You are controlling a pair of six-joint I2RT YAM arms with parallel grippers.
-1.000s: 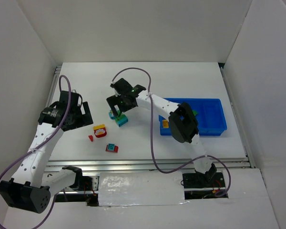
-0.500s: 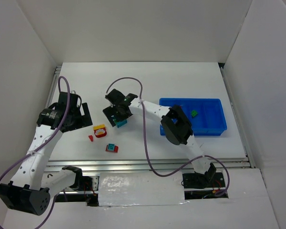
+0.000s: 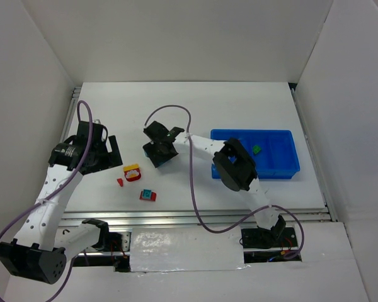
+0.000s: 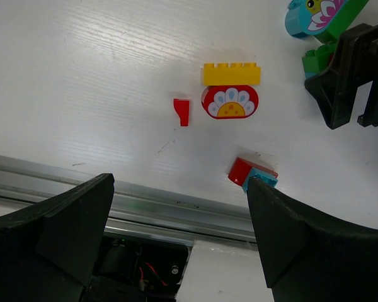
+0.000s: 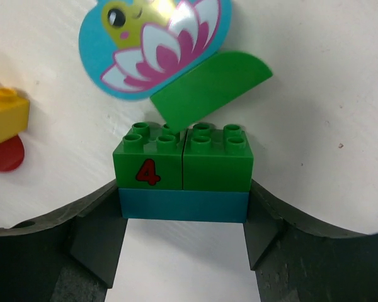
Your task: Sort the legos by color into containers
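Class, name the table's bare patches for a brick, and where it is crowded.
Free: the table's far strip behind the blue tray and the right tool gripping a green-and-teal brick; the near strip between tray and rail. Crowded: toward the left tool, around the yellow-and-red brick, red chip and red-and-teal brick.

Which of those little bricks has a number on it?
The green-and-teal brick between the right arm's fingers: a red 4 on its green half. No other shows a number.

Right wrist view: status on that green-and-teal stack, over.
Right end effector clamped on green-and-teal stack. Left end effector open, empty. Green curved piece crowds stack's far side.
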